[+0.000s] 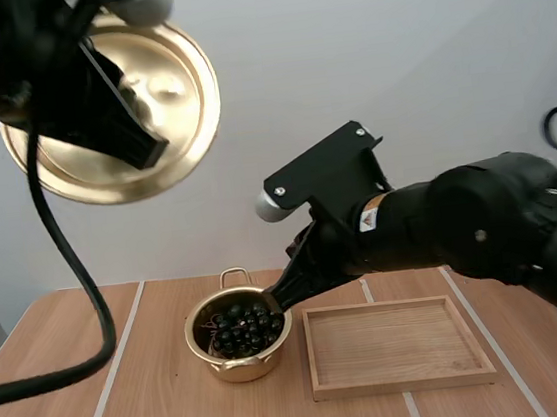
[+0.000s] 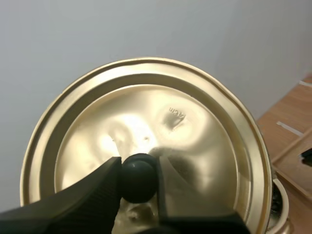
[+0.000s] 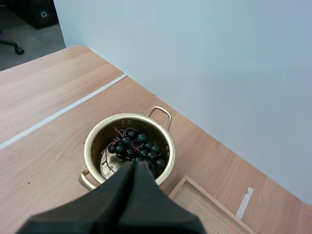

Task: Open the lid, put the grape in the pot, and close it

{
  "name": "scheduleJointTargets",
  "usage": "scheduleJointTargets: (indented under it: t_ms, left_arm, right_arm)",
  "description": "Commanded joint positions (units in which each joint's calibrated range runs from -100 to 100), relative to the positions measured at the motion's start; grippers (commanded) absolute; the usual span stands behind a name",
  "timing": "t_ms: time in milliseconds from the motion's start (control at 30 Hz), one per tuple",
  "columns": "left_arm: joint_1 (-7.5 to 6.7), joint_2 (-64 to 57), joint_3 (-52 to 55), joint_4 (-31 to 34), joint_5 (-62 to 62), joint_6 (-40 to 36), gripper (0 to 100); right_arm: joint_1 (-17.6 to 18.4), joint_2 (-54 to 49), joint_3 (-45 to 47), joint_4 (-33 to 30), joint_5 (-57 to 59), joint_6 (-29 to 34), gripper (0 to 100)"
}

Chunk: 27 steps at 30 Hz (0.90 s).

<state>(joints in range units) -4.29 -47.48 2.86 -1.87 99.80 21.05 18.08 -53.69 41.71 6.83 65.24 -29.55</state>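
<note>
My left gripper (image 2: 138, 171) is shut on the black knob (image 2: 138, 181) of the golden lid (image 2: 146, 117). It holds the lid (image 1: 179, 89) tilted, high above the table's left side, with the left gripper (image 1: 140, 144) in front of it. The golden pot (image 1: 196, 331) stands uncovered on the table with the dark bunch of grapes (image 1: 244, 328) inside. My right gripper (image 1: 277, 299) is in the air, well higher than the pot. In the right wrist view its fingers meet as one wedge, and the right gripper (image 3: 135, 163) holds nothing.
A shallow wooden tray (image 1: 395, 344) lies just right of the pot. The wooden table (image 1: 150, 404) has pale stripes running front to back. A light wall stands behind it.
</note>
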Motion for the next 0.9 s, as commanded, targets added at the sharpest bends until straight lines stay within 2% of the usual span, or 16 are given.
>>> scheduleJointTargets:
  t_ms: [0, 167, 333, 467, 633, 867]
  left_arm:
    - [-0.23, 1.3, 7.2, -1.3, -2.7, 0.8, 0]
    - [-0.23, 2.4, 19.0, -0.5, -15.9, 1.4, 0]
    - [-0.23, 5.9, 26.3, -1.2, -20.6, 6.3, 0]
    - [-0.23, 10.9, 27.6, -1.9, -23.2, 6.8, 0]
    - [-0.23, 20.0, 27.6, -7.9, -25.1, 10.4, 0]
    - [-0.23, 30.3, 27.6, -11.3, -26.6, 12.3, 0]
  right_arm:
    - [-1.9, -5.5, 0.1, -0.7, 7.4, 0.5, 0]
    - [-5.6, -12.7, 0.1, -0.7, 13.8, 0.5, 0]
    - [-8.2, -18.2, 0.1, -0.7, 21.6, 2.4, 0]
    - [-10.0, -23.0, 0.1, -0.3, 24.6, 2.4, 0]
    - [-11.8, -27.8, 0.1, 1.4, 30.9, 1.9, 0]
    - [-12.3, -31.8, 0.1, 1.0, 34.8, 1.9, 0]
